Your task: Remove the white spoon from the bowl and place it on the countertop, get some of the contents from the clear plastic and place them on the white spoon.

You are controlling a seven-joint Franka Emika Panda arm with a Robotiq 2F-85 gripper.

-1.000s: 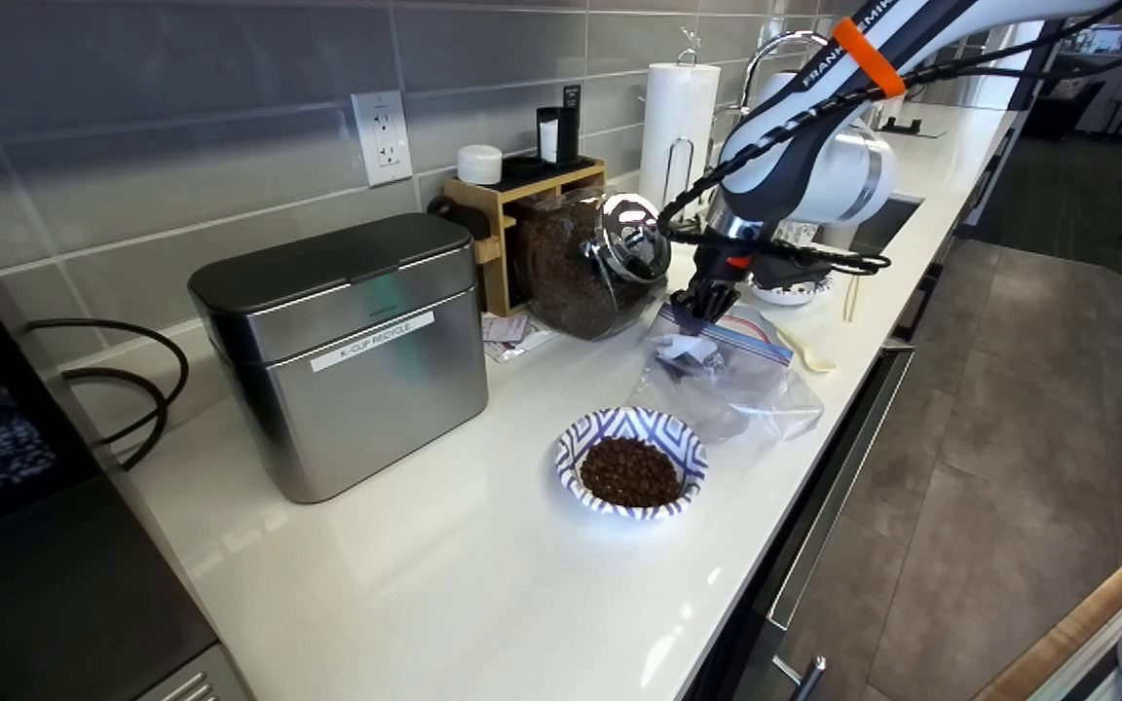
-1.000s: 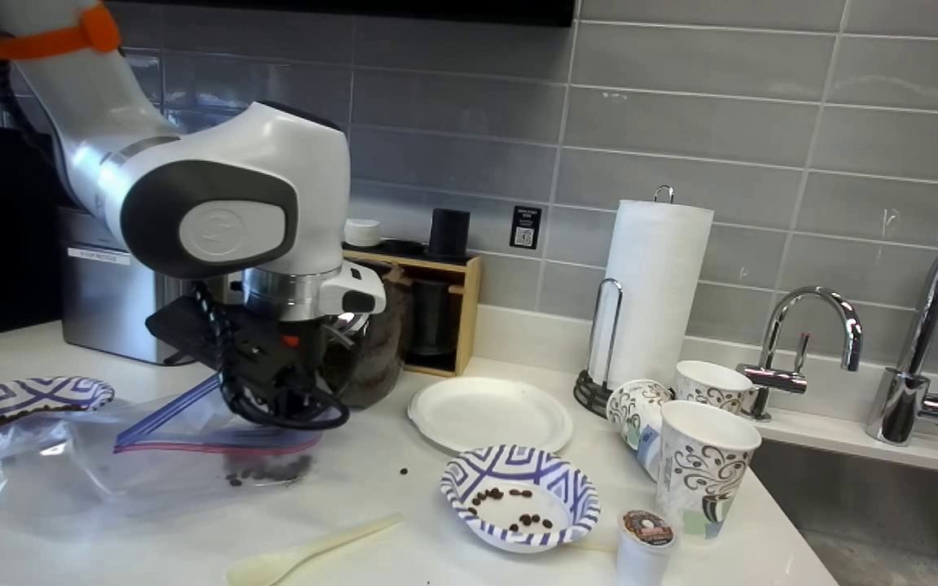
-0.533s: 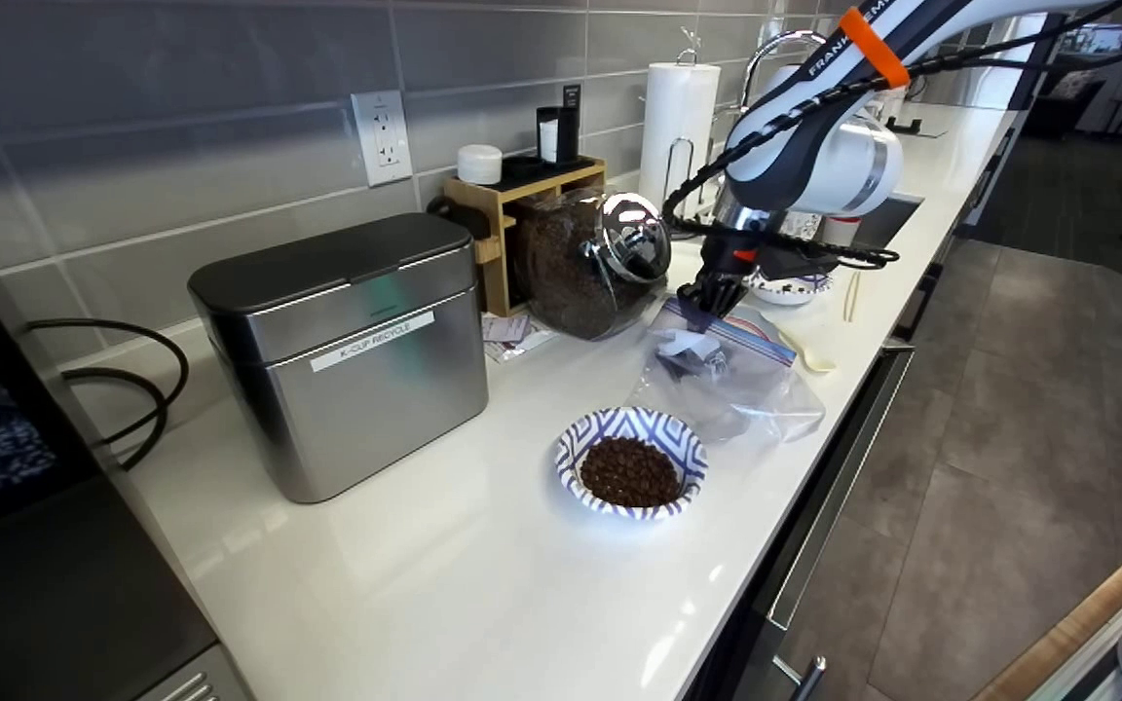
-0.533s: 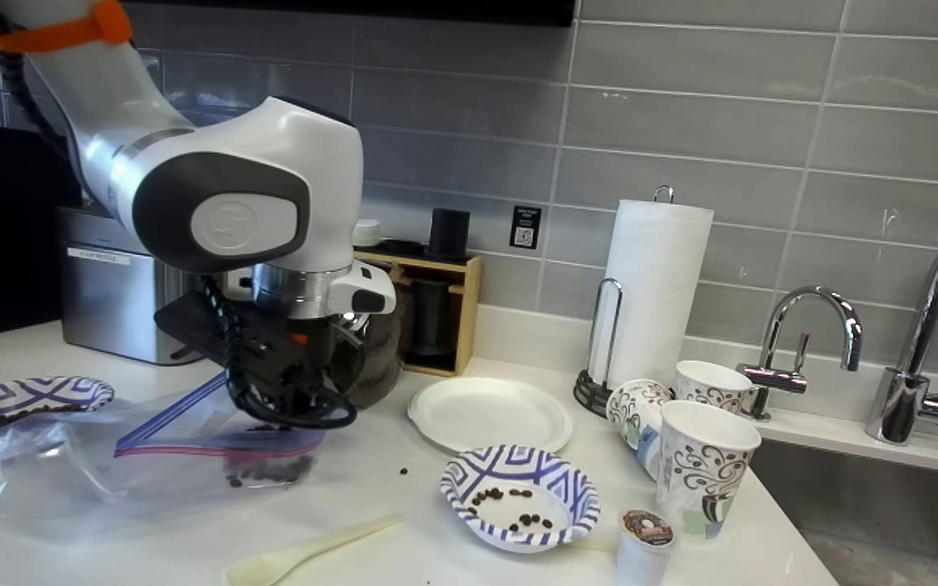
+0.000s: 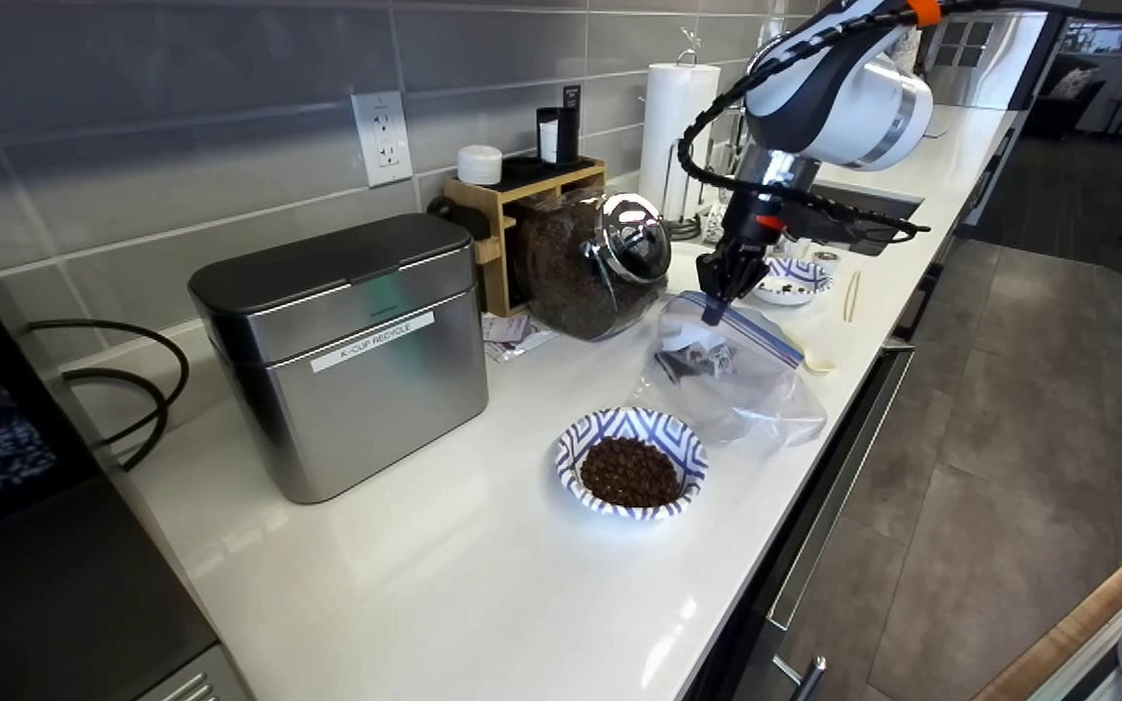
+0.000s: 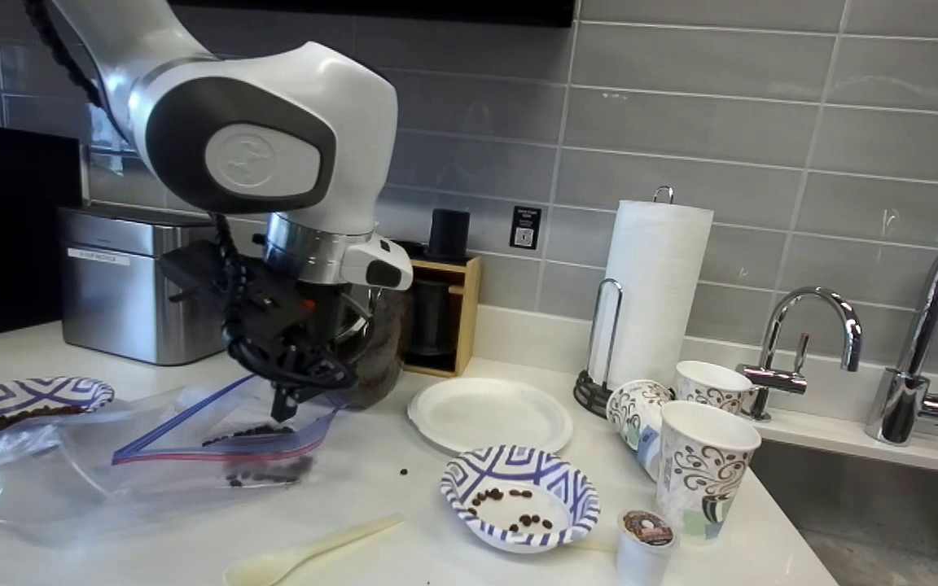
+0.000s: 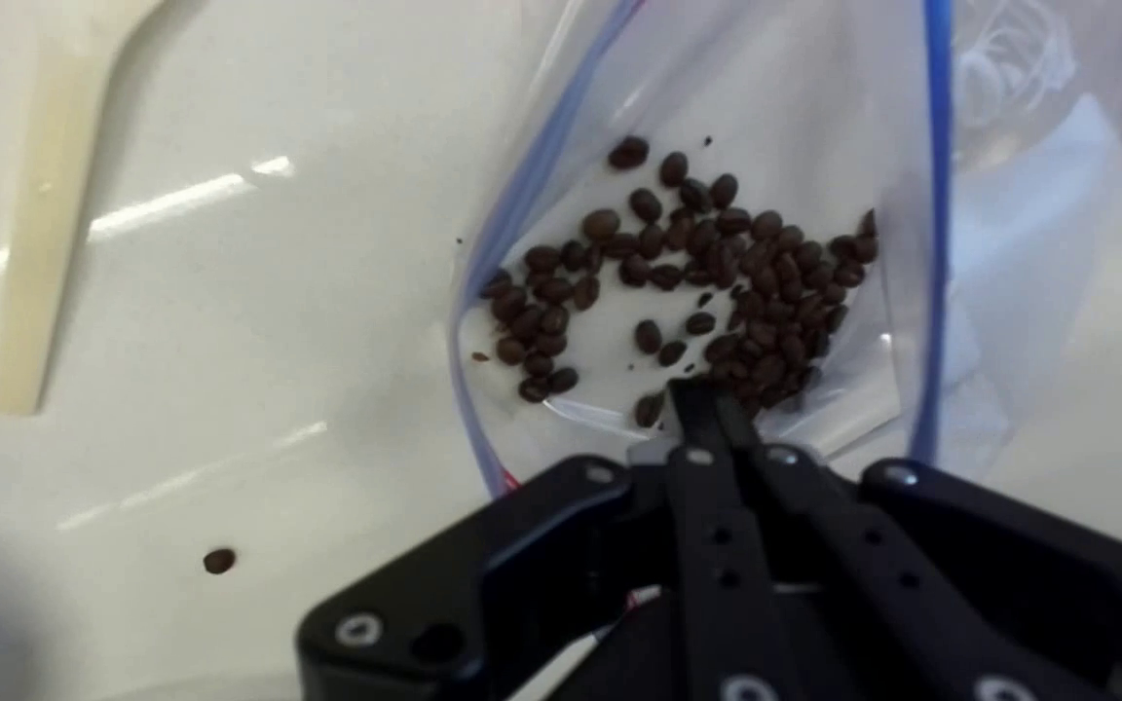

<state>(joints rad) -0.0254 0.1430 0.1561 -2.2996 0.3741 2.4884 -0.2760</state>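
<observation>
The pale white spoon (image 6: 330,542) lies flat on the countertop (image 5: 405,594), beside the clear plastic bag (image 6: 62,480); its handle also shows in the wrist view (image 7: 45,234). The bag lies on its side, mouth open, with dark coffee beans (image 7: 766,282) spread inside. A patterned bowl (image 6: 510,465) holds a few loose beans and no spoon. My gripper (image 7: 712,394) points down at the bag's open mouth, just above the beans. Its fingertips are together. Whether a bean is pinched between them I cannot see. It also shows in both exterior views (image 5: 714,310) (image 6: 283,405).
A second patterned bowl (image 5: 580,433) full of beans stands by the bag. A white plate (image 6: 489,415), paper cups (image 6: 705,464), a K-cup (image 6: 644,545) and a paper towel roll (image 6: 652,293) stand nearby. A large bean jar (image 5: 571,263) and a steel bin (image 5: 386,389) are near the wall.
The arm has risen and shifted slightly away from the bin. The fingertips, lower at the bag before, now show at its mouth. The bag's mouth has lifted a little; the spoon has barely moved.
</observation>
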